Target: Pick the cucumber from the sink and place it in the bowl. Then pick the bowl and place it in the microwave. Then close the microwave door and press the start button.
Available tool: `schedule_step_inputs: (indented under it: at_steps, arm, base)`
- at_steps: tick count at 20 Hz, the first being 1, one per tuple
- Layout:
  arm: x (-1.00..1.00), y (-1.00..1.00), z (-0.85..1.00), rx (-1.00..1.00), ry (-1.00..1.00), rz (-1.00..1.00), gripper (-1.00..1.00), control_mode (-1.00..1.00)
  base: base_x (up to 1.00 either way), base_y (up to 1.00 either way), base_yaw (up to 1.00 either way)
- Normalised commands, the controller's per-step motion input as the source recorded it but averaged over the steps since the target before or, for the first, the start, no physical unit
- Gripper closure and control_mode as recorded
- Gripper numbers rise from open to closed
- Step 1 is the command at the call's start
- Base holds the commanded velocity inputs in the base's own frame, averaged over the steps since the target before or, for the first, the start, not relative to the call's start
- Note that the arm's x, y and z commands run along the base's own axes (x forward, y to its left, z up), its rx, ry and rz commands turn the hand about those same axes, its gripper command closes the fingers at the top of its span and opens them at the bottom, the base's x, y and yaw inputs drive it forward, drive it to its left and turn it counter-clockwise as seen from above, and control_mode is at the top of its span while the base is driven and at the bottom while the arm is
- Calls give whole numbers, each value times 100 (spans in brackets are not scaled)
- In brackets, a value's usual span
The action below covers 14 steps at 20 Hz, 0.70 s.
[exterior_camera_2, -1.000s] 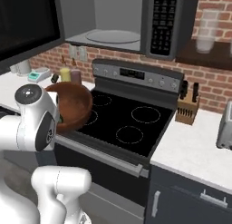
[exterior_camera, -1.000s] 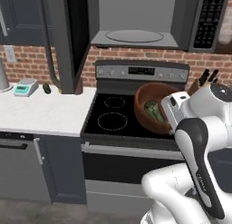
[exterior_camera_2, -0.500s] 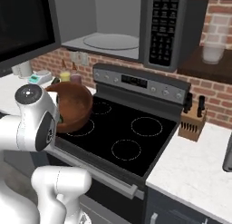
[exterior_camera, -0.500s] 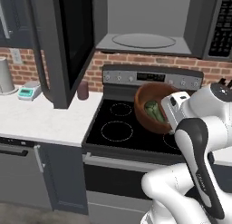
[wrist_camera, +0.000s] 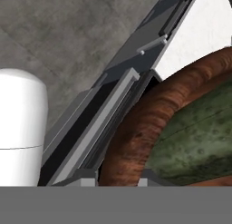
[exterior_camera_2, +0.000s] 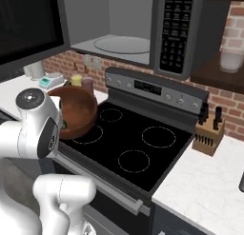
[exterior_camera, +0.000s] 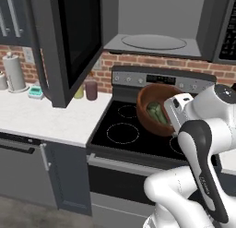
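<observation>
Wide dark-framed microwave door (exterior_camera: 69,42) swung open at left, top cut off | round reddish-brown wood-like bowl (exterior_camera: 156,109) tilted above black stovetop (exterior_camera_2: 128,143), now nearer the grey microwave cavity (exterior_camera: 156,42) | small dark green cucumber (exterior_camera: 156,114) inside, long axis roughly upright | gripper (exterior_camera: 177,114) fingers hidden; pinching bowl's rim.

The reddish-brown wooden bowl (exterior_camera: 156,107) hangs tilted above the stove, its mouth facing the camera in the left base view, the dark green cucumber (exterior_camera: 157,114) lying inside it. Overhead the microwave (exterior_camera: 156,24) gapes, round glass turntable bare, its dark-windowed door (exterior_camera: 73,42) swung wide to the left.
</observation>
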Motion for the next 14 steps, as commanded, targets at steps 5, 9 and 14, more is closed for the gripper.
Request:
schedule_step_inputs:
  at_steps: [5, 9, 14]
  arm:
    - [0, 0, 0, 0, 0, 0, 100, 100]
    - [0, 0, 0, 0, 0, 0, 100, 100]
    - [0, 0, 0, 0, 0, 0, 100, 100]
  base:
    - [12, -15, 17]
    - [33, -17, 14]
    - [31, -18, 14]
